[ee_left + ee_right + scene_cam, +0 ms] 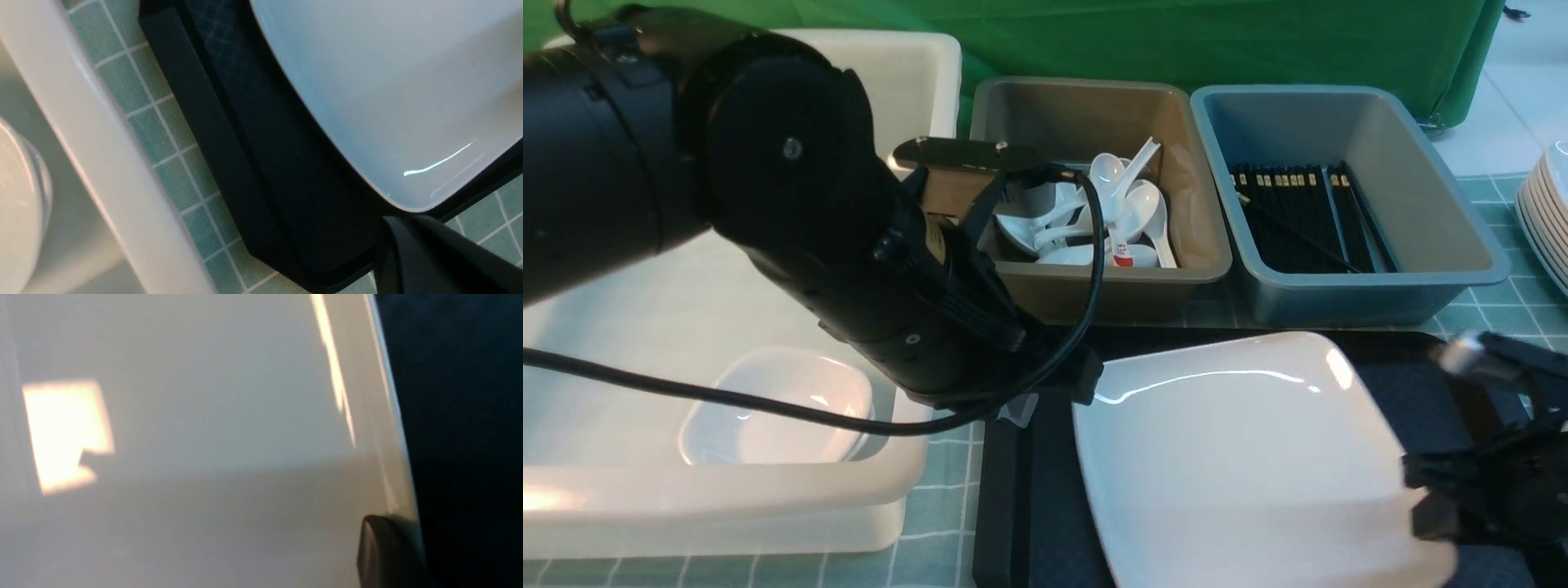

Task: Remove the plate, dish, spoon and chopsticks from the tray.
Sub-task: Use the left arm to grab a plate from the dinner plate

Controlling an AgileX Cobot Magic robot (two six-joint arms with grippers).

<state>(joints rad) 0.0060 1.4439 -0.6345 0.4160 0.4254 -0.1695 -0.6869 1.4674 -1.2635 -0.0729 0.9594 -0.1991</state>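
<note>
White-glazed, stiff, likely slippery and breakable: best taken by raised rim. Front: shows large glossy white square plate (1241, 457) on black rectangular tray (1013, 490), roughly square to the tray, far edge running side to side, no long axis; right gripper (1421, 494) at near-right rim, clamped or not, cannot tell. Left wrist: shows left gripper (408, 245) closed beside plate corner. Right wrist: shows one pad (384, 551) on rim.

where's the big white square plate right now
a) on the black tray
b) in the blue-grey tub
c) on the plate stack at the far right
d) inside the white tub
a: the plate is on the black tray, whose dark rim and floor show along the plate's left side.
</note>
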